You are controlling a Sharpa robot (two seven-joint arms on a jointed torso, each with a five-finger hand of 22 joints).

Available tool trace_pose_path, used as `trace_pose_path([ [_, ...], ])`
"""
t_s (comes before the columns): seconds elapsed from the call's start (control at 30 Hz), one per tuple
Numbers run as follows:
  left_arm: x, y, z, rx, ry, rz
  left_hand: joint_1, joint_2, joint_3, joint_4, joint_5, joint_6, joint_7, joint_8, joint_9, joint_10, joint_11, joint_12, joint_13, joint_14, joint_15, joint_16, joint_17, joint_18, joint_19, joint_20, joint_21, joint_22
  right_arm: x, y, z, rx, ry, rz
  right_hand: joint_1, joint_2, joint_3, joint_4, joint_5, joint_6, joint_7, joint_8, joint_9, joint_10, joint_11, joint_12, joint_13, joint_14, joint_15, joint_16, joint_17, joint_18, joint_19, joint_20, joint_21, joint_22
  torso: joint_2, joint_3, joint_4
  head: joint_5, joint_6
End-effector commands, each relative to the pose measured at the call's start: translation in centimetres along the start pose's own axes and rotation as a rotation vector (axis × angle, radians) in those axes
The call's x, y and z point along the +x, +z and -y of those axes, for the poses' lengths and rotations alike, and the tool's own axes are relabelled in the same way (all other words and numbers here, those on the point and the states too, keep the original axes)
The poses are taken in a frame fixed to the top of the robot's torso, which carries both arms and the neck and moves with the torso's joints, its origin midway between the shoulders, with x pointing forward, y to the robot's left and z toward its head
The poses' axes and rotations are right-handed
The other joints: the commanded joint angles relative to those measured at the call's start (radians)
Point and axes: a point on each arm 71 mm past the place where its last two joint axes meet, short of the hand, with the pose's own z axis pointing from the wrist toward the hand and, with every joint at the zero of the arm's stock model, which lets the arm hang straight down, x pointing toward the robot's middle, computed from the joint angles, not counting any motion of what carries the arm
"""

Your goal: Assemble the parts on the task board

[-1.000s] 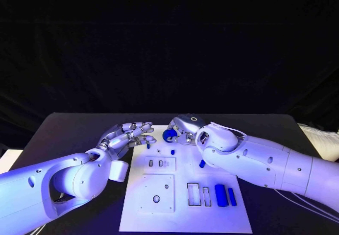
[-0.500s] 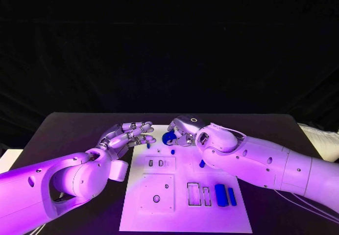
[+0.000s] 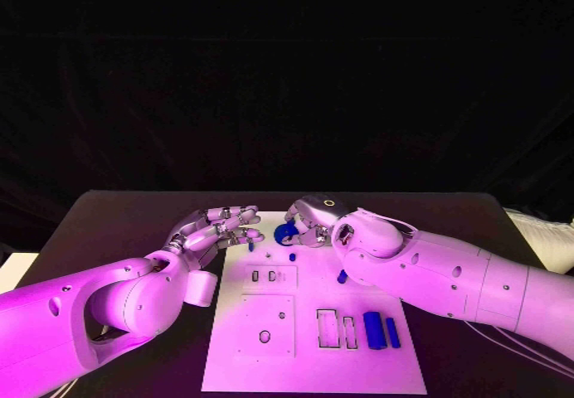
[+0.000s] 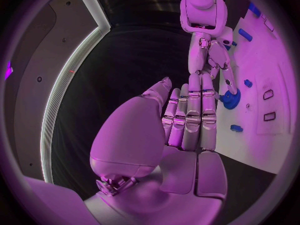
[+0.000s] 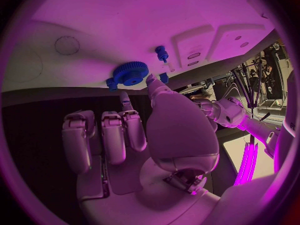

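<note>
Task board (image 3: 313, 352): white plate lying flat at the middle of the black bench (image 3: 119, 220), long side running away from the robot.

Head view. Two blue bars (image 3: 381, 331) lie side by side on the board's near right part, just beside two empty rectangular slots (image 3: 335, 327). A small blue peg (image 3: 342, 276) sits beside the right forearm; another small blue piece (image 3: 292, 257) lies nearer the far end. Right hand (image 3: 306, 220) is over the board's far end, fingers curled down, with a blue gear (image 3: 284, 235) at its fingertips. Left hand (image 3: 219, 229) is at the board's far left edge, fingers extended toward the right hand, a small blue piece (image 3: 255, 246) just below its fingertips; contact cannot be told.

Left wrist view. Left hand (image 4: 187, 120) has fingers straight and close together, nothing between them. Beyond them the right hand (image 4: 212, 60) reaches down to the blue gear (image 4: 230, 99) on the board (image 4: 256, 140). Small blue pieces (image 4: 236, 128) lie nearby.

Right wrist view. Right hand (image 5: 134, 130) has fingers partly curled; one fingertip and the thumb tip reach the blue gear (image 5: 130, 74), which sits against the board (image 5: 125, 20). Whether the gear is pinched or only touched cannot be told. A blue peg (image 5: 162, 52) stands just beside the gear.
</note>
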Motion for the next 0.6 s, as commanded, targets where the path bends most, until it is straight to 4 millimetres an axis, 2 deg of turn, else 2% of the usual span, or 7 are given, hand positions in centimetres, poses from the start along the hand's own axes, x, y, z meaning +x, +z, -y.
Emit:
trace_pose_path([
  [0.03, 0.2, 0.1, 0.1, 0.005, -0.010, -0.021, 0.008, 0.001, 0.004, 0.000, -0.002, -0.002, 0.004, -0.003, -0.001, -0.008, 0.001, -0.006, -0.002, -0.007, 0.003, -0.005, 0.002, 0.000, -0.005, -0.001, 0.001, -0.001, -0.3, -0.5, 0.4, 0.004, 0.027, 0.048, 0.001, 0.004, 0.002, 0.015, -0.001, 0.004, -0.001, 0.000, 0.003, 0.065, 0.003, 0.002, 0.212, 0.104, 0.009, 0.004, 0.263, -0.010, 0.095, 0.007, -0.001, 0.245, 0.000, 0.0008, -0.0001, -0.001, 0.002],
  [0.17, 0.0, 0.0, 0.1, 0.006, -0.008, -0.016, 0.008, 0.001, 0.004, 0.000, -0.002, -0.002, 0.004, -0.003, -0.001, -0.008, 0.001, -0.006, -0.002, -0.007, 0.003, -0.005, 0.002, 0.000, -0.005, -0.001, 0.001, -0.001, -1.5, -1.8, 1.5, -0.012, 0.135, 0.132, 0.023, 0.016, 0.011, 0.015, 0.016, 0.010, -0.002, 0.000, 0.003, 0.064, 0.001, -0.002, 0.210, 0.104, 0.007, 0.004, 0.263, -0.009, 0.094, 0.005, -0.002, 0.242, -0.001, 0.0026, -0.0052, 0.002, 0.006],
  [0.3, -0.3, 0.0, 0.2, 0.006, -0.006, -0.010, 0.008, 0.001, 0.004, 0.000, -0.002, -0.002, 0.004, -0.003, -0.001, -0.008, 0.001, -0.006, -0.002, -0.007, 0.003, -0.005, 0.002, 0.000, -0.006, -0.001, 0.001, -0.001, -2.6, -3.5, 3.1, -0.029, 0.242, 0.174, 0.048, 0.023, 0.017, 0.001, 0.033, 0.005, -0.001, -0.003, 0.002, 0.060, 0.002, -0.009, 0.206, 0.104, 0.008, 0.004, 0.263, -0.008, 0.092, 0.005, -0.004, 0.238, -0.003, 0.0030, -0.0075, -0.003, 0.009],
  [0.4, -0.4, 0.1, 0.1, 0.006, -0.005, -0.007, 0.009, 0.001, 0.009, -0.002, -0.002, -0.002, 0.004, -0.003, -0.001, -0.008, 0.000, -0.006, -0.002, -0.007, 0.003, -0.007, 0.003, 0.000, -0.006, -0.001, 0.001, -0.001, -3.5, -5.3, 5.1, -0.031, 0.316, 0.188, 0.075, 0.028, 0.023, -0.023, 0.056, 0.004, 0.000, -0.002, 0.002, 0.054, 0.002, -0.022, 0.200, 0.104, 0.008, 0.004, 0.263, -0.006, 0.087, 0.005, -0.008, 0.230, -0.010, 0.0026, -0.0150, 0.000, 0.014],
  [0.5, -0.5, 0.1, 0.1, 0.007, -0.004, -0.006, 0.009, 0.001, 0.009, -0.002, -0.002, -0.002, 0.004, -0.003, -0.001, -0.008, 0.000, -0.006, -0.002, -0.007, 0.003, -0.007, 0.003, 0.000, -0.006, -0.001, 0.001, -0.001, -3.9, -7.0, 7.1, -0.010, 0.373, 0.169, 0.095, 0.023, 0.023, -0.044, 0.066, 0.005, 0.000, -0.001, 0.002, 0.053, 0.002, -0.024, 0.199, 0.104, 0.008, 0.004, 0.263, -0.006, 0.087, 0.005, -0.008, 0.230, -0.015, 0.0064, -0.0246, 0.005, 0.016],
  [0.6, -0.6, 0.3, 0.1, 0.008, -0.004, -0.005, 0.010, 0.003, 0.013, -0.004, -0.002, -0.001, 0.004, -0.003, 0.000, -0.007, 0.000, -0.005, -0.001, -0.006, 0.003, -0.008, 0.004, 0.001, -0.006, -0.002, 0.002, 0.000, -4.0, -8.4, 9.2, 0.028, 0.428, 0.135, 0.107, 0.015, 0.019, -0.061, 0.077, 0.004, 0.000, -0.002, 0.002, 0.053, 0.002, -0.025, 0.199, 0.104, 0.008, 0.004, 0.263, -0.006, 0.087, 0.005, -0.009, 0.229, -0.021, 0.0095, -0.0313, 0.006, 0.016],
])
